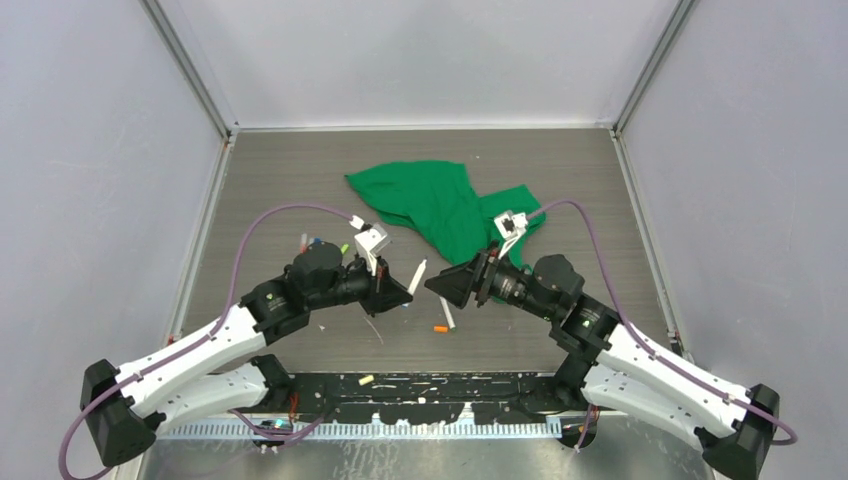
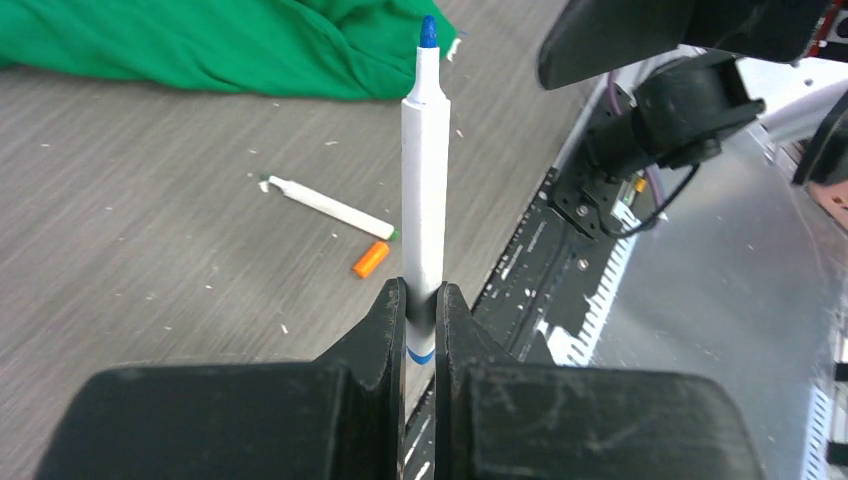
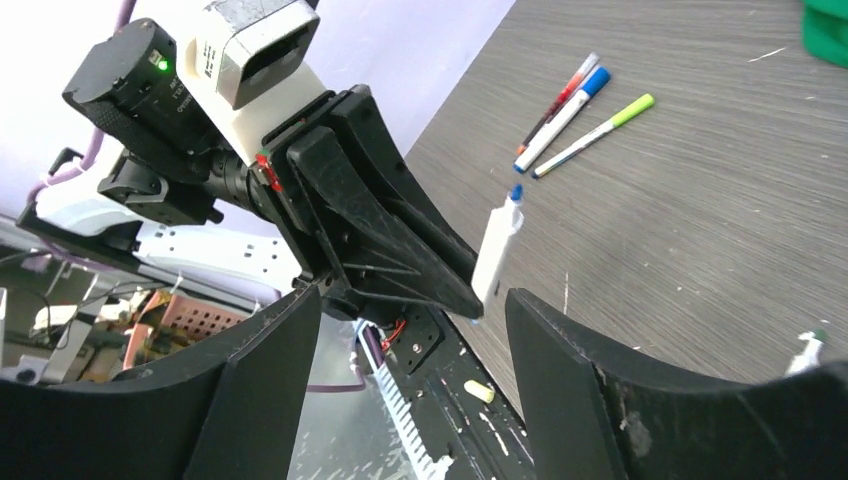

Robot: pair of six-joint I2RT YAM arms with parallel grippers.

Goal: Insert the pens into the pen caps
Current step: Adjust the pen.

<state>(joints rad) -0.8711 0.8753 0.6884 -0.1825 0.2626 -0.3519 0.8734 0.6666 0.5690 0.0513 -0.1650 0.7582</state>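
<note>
**L gripper clamps blue-tipped pen upright; R jaws spread**

L gripper [image 2: 425,312] is clenched on a blue-tipped white plastic marker pen [image 2: 425,150], pinching its lower end. The barrel stands up out of the fingers, tip uncapped, above the table's front-centre. R gripper [image 3: 415,300] faces it nose to nose, jaws wide apart w/ nothing gripped; the two noses are near but not touching.

On the grey wood-grain tabletop [image 1: 560,180], a white pen w/ green ends [image 2: 330,207] lies flat, a short orange plastic cap [image 2: 370,259] just beside its nearer end. Three capped white pens [image 3: 565,112] (red, blue, yellow-green caps) lie side by side beyond the L arm.

A crumpled green cloth [image 1: 440,205] sits mid-table, well apart from the walls. Bare wood-grain runs along both side walls and the far edge. A small pale-yellow cap [image 1: 366,380] rests on the black base rail [image 1: 330,385] at the near edge.
</note>
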